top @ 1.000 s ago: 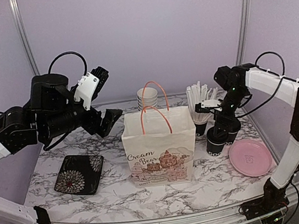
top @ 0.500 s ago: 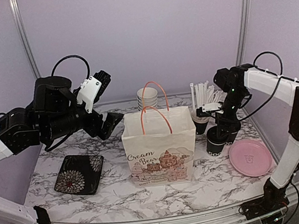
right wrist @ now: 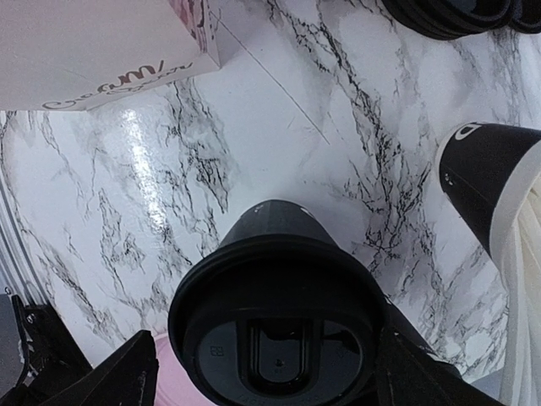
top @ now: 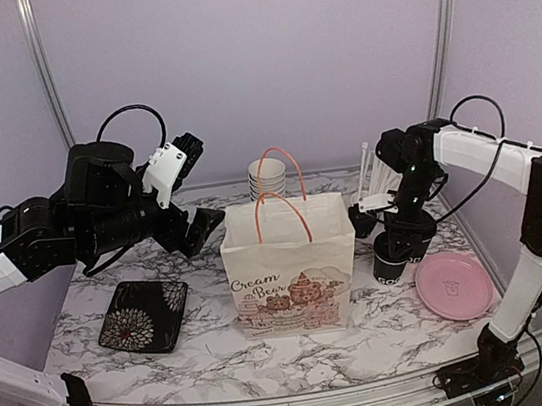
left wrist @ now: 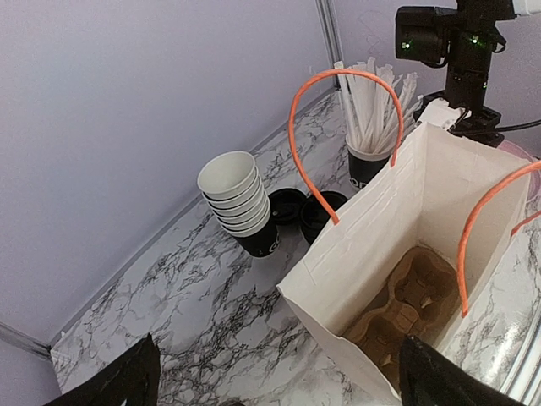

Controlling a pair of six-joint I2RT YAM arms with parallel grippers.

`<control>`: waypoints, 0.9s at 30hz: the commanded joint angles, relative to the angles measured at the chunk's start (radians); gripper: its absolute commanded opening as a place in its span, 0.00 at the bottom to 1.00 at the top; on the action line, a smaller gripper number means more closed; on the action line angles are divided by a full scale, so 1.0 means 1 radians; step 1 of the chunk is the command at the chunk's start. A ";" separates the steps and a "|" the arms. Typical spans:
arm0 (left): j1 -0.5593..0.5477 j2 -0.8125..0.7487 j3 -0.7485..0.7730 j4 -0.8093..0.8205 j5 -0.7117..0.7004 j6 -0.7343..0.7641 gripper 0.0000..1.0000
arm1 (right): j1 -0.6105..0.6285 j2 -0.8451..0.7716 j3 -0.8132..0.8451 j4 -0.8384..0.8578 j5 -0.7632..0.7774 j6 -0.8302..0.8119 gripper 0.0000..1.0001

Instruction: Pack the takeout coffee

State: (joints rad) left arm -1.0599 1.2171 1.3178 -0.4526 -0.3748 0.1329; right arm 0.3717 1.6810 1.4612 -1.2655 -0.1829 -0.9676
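The right gripper (right wrist: 269, 362) was set astride the cup (right wrist: 270, 224) beside the bag (top: 289, 261), jaws apart, grip unconfirmed; it was best closed gently below the lid (right wrist: 275, 334) and lifted straight.

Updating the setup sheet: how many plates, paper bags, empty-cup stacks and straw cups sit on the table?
Plates: 2, dark floral plate, pink plate
Paper bag: 1
Stack of empty cups: 1
Cup of straws: 1
Total: 5

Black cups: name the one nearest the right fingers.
The lidded cup beside the pink plate, between those fingers; the straw cup and nested stack stand farther back.
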 commanded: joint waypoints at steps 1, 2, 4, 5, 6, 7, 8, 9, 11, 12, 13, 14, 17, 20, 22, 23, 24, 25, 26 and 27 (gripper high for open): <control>0.008 -0.014 -0.012 0.020 0.007 -0.016 0.99 | 0.014 0.014 0.000 -0.002 0.039 0.019 0.86; 0.008 -0.014 -0.012 0.020 0.008 -0.015 0.99 | 0.015 0.014 0.001 -0.003 0.043 0.020 0.86; 0.009 -0.015 -0.014 0.020 0.008 -0.015 0.99 | 0.018 0.013 0.005 -0.003 0.046 0.021 0.86; 0.010 -0.014 -0.016 0.019 0.008 -0.016 0.99 | 0.019 0.013 0.006 -0.004 0.046 0.021 0.86; 0.011 -0.014 -0.016 0.020 0.009 -0.016 0.99 | 0.021 0.014 0.007 -0.006 0.046 0.021 0.86; 0.011 -0.012 -0.016 0.020 0.011 -0.016 0.99 | 0.022 0.015 0.006 -0.005 0.049 0.022 0.86; 0.012 -0.011 -0.015 0.020 0.012 -0.016 0.99 | 0.022 0.017 0.005 -0.006 0.049 0.024 0.85; 0.012 -0.011 -0.015 0.020 0.014 -0.017 0.99 | 0.024 0.019 0.002 -0.005 0.050 0.024 0.85; 0.013 -0.013 -0.018 0.020 0.014 -0.017 0.99 | 0.026 0.020 -0.007 -0.002 0.056 0.027 0.84; 0.014 -0.015 -0.018 0.019 0.014 -0.018 0.99 | 0.027 0.020 -0.011 0.002 0.062 0.030 0.84; 0.014 -0.017 -0.018 0.019 0.014 -0.017 0.99 | 0.029 0.020 -0.015 0.003 0.064 0.030 0.84; 0.015 -0.018 -0.019 0.020 0.014 -0.016 0.99 | 0.030 0.020 -0.017 0.004 0.065 0.030 0.84; 0.017 -0.021 -0.022 0.020 0.014 -0.016 0.99 | 0.034 0.022 -0.018 0.005 0.065 0.032 0.83; 0.018 -0.019 -0.023 0.019 0.015 -0.018 0.99 | 0.037 0.024 -0.020 0.005 0.063 0.032 0.81; 0.018 -0.017 -0.024 0.019 0.019 -0.019 0.99 | 0.038 0.025 -0.021 0.005 0.063 0.033 0.80; 0.018 -0.017 -0.024 0.019 0.019 -0.019 0.99 | 0.039 0.025 -0.020 0.004 0.065 0.033 0.80; 0.020 -0.017 -0.024 0.020 0.019 -0.019 0.99 | 0.039 0.025 -0.019 0.003 0.065 0.034 0.79; 0.020 -0.018 -0.023 0.020 0.019 -0.021 0.99 | 0.040 0.024 -0.015 0.002 0.064 0.036 0.79; 0.020 -0.017 -0.022 0.020 0.019 -0.021 0.99 | 0.041 0.023 -0.012 0.001 0.063 0.036 0.78; 0.020 -0.018 -0.022 0.020 0.019 -0.021 0.99 | 0.041 0.021 -0.009 -0.001 0.061 0.038 0.77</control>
State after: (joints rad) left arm -1.0462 1.2167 1.3056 -0.4526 -0.3641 0.1184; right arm 0.3992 1.6909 1.4479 -1.2583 -0.1204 -0.9428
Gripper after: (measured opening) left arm 0.989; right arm 0.782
